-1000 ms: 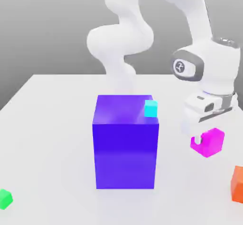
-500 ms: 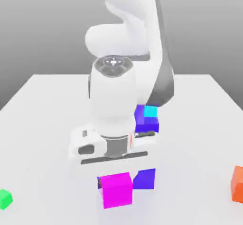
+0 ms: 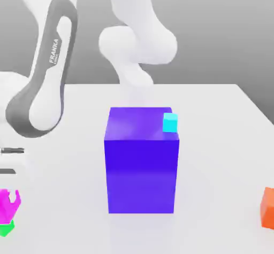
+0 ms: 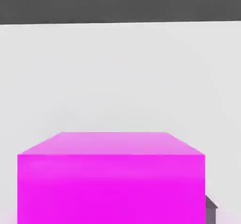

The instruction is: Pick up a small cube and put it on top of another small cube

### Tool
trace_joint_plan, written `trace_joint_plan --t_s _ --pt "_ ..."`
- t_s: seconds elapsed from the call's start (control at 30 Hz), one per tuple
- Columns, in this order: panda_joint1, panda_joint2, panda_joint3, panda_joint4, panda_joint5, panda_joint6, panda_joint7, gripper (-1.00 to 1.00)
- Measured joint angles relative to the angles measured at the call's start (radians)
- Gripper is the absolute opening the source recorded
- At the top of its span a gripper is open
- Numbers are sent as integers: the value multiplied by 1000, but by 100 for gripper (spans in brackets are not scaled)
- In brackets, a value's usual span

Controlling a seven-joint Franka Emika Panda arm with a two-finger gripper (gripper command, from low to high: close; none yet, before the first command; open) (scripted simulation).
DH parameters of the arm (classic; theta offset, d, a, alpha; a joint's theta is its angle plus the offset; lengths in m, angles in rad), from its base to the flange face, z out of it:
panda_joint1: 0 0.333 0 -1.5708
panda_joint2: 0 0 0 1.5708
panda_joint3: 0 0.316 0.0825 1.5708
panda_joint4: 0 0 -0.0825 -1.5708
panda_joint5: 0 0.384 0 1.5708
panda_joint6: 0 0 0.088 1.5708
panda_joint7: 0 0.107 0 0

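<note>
The small magenta cube (image 3: 5, 208) sits at the exterior view's far left, right on top of the tiny green cube (image 3: 6, 229), of which just a sliver shows beneath it. My gripper (image 3: 7, 198) hangs straight over the magenta cube, its hand partly cut off by the picture's edge. In the hand view the magenta cube (image 4: 111, 180) lies very close under the camera, with white table behind it.
A big blue-purple block (image 3: 141, 159) stands mid-table with a tiny cyan cube (image 3: 170, 122) on its top corner. An orange cube (image 3: 267, 207) lies at the exterior view's right edge. The white table (image 3: 214, 140) stretches between them.
The arm has swung from the table's front middle to the exterior view's far left, carrying the magenta cube along; the cube now stands over the green cube.
</note>
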Motion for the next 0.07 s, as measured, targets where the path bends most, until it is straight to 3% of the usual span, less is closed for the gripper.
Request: trace_joint_plan --t_s 0.07 --pt "0 0 0 0 0 0 0 100"
